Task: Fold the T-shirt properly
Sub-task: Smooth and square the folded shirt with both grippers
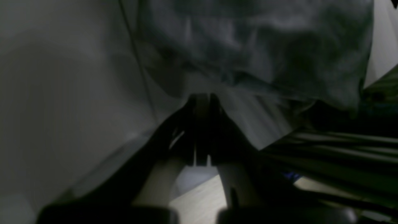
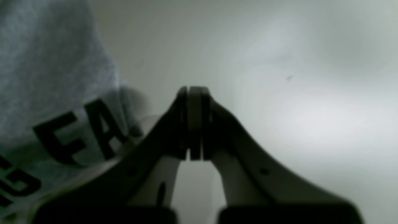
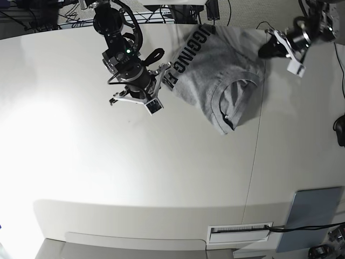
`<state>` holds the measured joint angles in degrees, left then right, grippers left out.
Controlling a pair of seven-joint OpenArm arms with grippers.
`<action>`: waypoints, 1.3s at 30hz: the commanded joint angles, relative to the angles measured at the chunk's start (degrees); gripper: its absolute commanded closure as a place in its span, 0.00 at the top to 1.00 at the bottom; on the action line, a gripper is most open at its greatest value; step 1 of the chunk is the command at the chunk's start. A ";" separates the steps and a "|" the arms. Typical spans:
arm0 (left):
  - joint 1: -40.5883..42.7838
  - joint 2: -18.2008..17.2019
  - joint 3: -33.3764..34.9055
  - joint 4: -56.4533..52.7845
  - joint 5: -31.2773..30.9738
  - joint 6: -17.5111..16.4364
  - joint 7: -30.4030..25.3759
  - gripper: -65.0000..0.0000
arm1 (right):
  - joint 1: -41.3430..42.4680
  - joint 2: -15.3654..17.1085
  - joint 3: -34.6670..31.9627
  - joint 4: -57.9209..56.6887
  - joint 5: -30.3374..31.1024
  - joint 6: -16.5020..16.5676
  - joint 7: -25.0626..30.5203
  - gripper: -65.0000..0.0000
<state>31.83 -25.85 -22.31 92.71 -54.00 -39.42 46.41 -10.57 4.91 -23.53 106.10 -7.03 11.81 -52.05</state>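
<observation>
Through the left wrist view, our left gripper (image 1: 202,102) has its jaws together, empty, beside the blurred T-shirt (image 1: 264,53). Our right gripper (image 2: 194,93) is likewise closed on nothing. From the base view, the T-shirt (image 3: 215,70) lies crumpled on the table (image 3: 135,178), lettering partly hidden.

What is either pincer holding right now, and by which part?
Nothing visibly. The right pincer is shut, empty, beside the T-shirt. The left pincer is shut near its edge; fabric between its tips cannot be told.

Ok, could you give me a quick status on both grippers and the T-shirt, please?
Left gripper shut, right gripper shut, both empty. T-shirt bunched on table, lettering showing. Nothing in the way.
</observation>
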 commanded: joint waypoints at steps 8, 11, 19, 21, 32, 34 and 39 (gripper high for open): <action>-5.90 8.33 -0.31 0.11 12.07 -0.58 -8.39 0.00 | -1.31 0.11 -0.04 0.83 0.52 0.33 1.22 0.00; -10.88 11.19 -0.31 -1.97 15.82 -0.58 -8.35 0.00 | -2.16 0.74 -0.04 0.83 0.52 0.33 1.22 0.00; -24.35 12.55 5.95 -11.63 21.53 1.14 -11.89 0.00 | -3.10 0.81 -0.04 0.83 0.55 0.28 0.83 0.00; -27.54 12.41 8.66 -14.34 24.61 4.00 -14.36 0.00 | -3.48 0.79 -0.04 0.83 0.90 0.24 0.98 0.00; -39.36 11.37 14.51 -20.26 28.76 5.99 -17.49 0.00 | -5.90 0.81 -0.04 0.96 3.63 -0.79 1.09 0.00; -39.41 9.75 14.53 -19.45 26.01 4.83 -17.44 0.00 | -6.19 0.81 -0.02 1.60 1.84 -4.63 1.05 0.00; -36.94 4.85 14.51 -15.80 21.55 5.16 -17.20 0.00 | -7.21 1.03 0.00 4.85 -2.75 -8.68 0.17 0.00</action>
<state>-4.38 -20.45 -7.57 75.92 -31.27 -33.98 30.13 -17.85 5.87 -23.49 109.69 -9.63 3.27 -52.69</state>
